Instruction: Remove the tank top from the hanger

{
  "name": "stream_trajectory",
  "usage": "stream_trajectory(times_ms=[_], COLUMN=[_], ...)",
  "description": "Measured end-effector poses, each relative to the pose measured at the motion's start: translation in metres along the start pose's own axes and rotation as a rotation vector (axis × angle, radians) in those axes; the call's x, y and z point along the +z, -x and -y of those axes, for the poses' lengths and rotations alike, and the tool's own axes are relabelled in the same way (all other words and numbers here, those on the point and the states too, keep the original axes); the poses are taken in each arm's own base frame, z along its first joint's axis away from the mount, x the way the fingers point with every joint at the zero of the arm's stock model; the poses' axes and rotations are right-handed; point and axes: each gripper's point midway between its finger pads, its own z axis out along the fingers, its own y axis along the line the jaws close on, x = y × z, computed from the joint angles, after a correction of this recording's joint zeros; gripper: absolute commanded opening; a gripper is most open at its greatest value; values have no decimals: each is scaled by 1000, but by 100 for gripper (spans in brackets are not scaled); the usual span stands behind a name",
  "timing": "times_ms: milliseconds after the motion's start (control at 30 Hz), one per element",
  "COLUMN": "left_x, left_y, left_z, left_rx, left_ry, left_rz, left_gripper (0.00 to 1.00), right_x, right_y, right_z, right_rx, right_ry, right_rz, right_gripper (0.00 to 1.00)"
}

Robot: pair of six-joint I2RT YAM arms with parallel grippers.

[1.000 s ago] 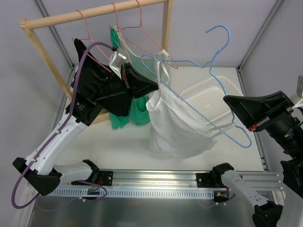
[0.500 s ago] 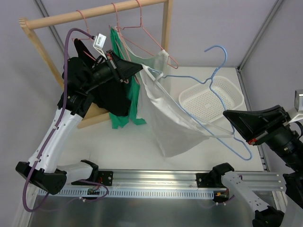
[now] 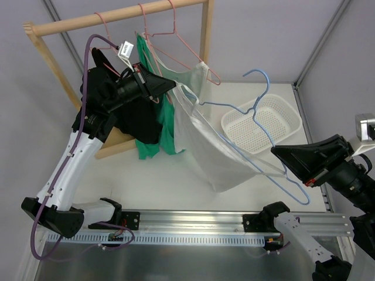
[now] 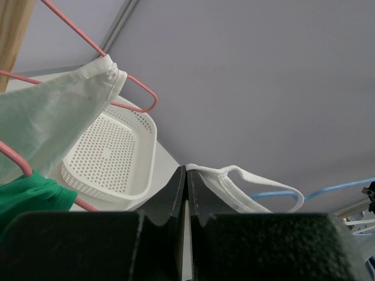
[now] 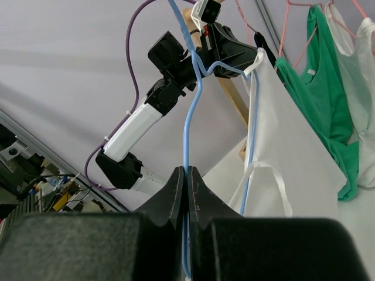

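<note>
The left gripper [image 3: 176,86] is pinched fully shut on a shoulder strap [image 4: 214,173] of the white tank top [image 3: 205,140], the strap's edge caught right at its fingertips. The right gripper [image 3: 274,153] is clamped just as tightly on the thin wire of the blue hanger [image 5: 186,129], which runs straight up out of its jaws in the right wrist view. The tank top hangs in the air between the two pincers. From the left fingertips it falls forward toward the right pincer, and from the right pincer it lies ahead along the hanger wire. The garment's long axis therefore runs roughly along the line joining the two tips, with the cloth drawn into a taut slanted sheet. The left arm is the nearer one to the strap that matters. It is raised high, its forearm reared up from the base and its wrist level, and the pincer points across toward the right arm just in front of the wooden rack [image 3: 117,16], where a green top [image 3: 170,129] and a black garment [image 3: 140,123] hang beside its wrist. The right arm sits high at the far side, its pincer aimed back at the left one. The perforated white basket [image 4: 105,146] lies beyond the line between them. The coming move likely turns on drawing the pincers further apart along that line so the strap slides off the hanger's shoulder end. Whether the second strap has already cleared the wire cannot be told.
</note>
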Motion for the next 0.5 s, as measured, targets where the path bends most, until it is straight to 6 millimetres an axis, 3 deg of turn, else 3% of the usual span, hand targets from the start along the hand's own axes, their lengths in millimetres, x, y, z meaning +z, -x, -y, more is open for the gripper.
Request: stream_trajectory(times_ms=[333,500], left_x=[-8,-23], left_y=[26,34], left_z=[18,32], left_rx=[46,94], left_ry=[5,8], left_rz=[76,128], left_gripper=[0,0], right_x=[-5,-22], right_y=[-20,-15], right_z=[18,38], right_rx=[6,-52], right_ry=[-73,-207], right_rz=[-76,2], right_gripper=[0,0])
